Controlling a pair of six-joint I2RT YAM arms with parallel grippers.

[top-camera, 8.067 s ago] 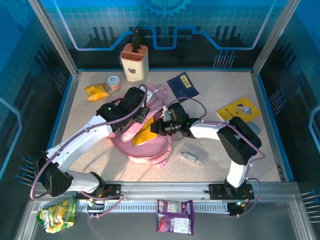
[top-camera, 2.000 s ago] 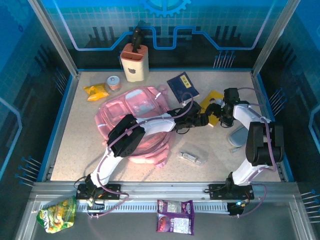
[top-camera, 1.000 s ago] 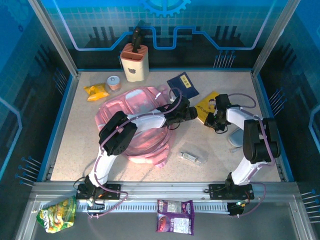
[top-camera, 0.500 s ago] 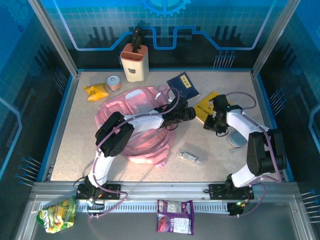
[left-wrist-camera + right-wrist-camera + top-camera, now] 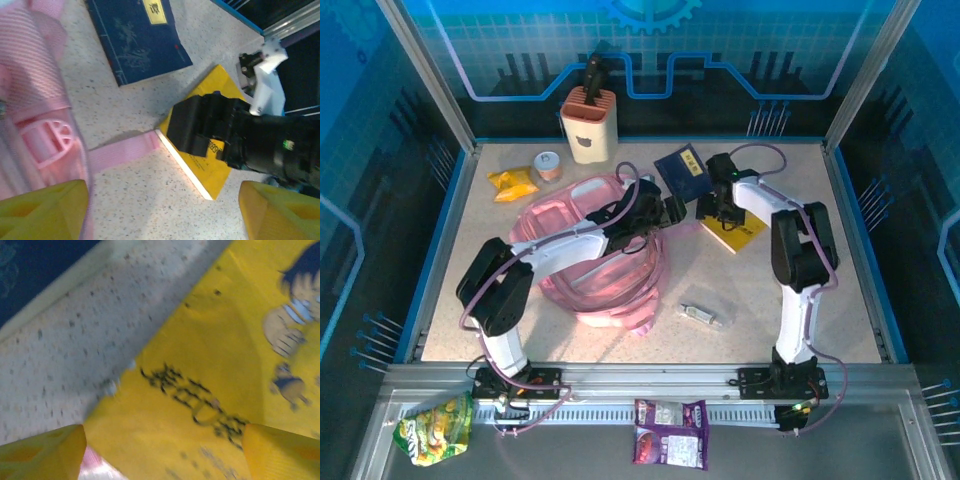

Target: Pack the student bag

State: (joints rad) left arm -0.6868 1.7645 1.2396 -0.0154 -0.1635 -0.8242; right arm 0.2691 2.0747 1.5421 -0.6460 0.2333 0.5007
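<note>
1. Jaws on my left gripper are spread wide with nothing in them; the student bag lies just beside them.
2. Right gripper jaws look wide too, right over the yellow book, not gripping it.
3. Blue book just beyond and the clear case aren't packed yet, so early days I reckon.

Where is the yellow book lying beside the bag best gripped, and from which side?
The yellow book lies flat on the table, so probably pinch its white page edge, the side facing the student bag, coming in low from there with one finger slipped underneath. Stay clear of the pink strap at its corner.
</note>
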